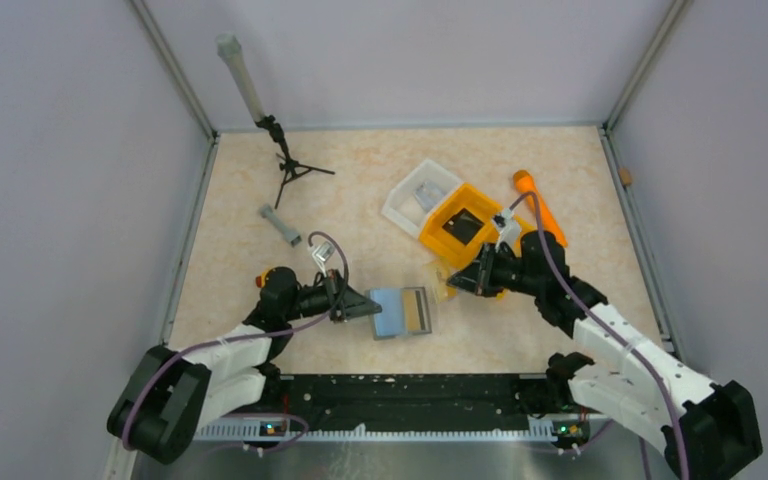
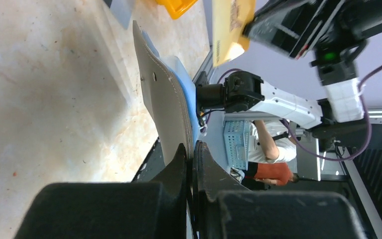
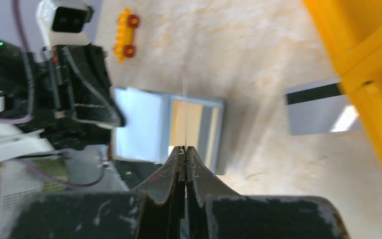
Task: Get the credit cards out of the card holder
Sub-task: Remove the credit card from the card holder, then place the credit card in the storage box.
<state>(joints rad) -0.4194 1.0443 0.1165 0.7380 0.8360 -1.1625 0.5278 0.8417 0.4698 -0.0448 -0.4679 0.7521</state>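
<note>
Card holder (image 1: 401,313) is held open above the table (image 1: 260,270), near the orange bin (image 1: 433,228), and my left claw (image 2: 193,149) is pinched tight on its left flap. My right claw (image 3: 185,150) is closed on a tan card (image 2: 227,30), gripped by one edge and raised off the table, clear of the holder. One grey card (image 3: 318,107) with a dark stripe lies flat on the table just beside the bin.

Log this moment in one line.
left gripper: shut on flat grey folding card holder | right gripper: shut on thin tan plastic card, held beside holder
</note>
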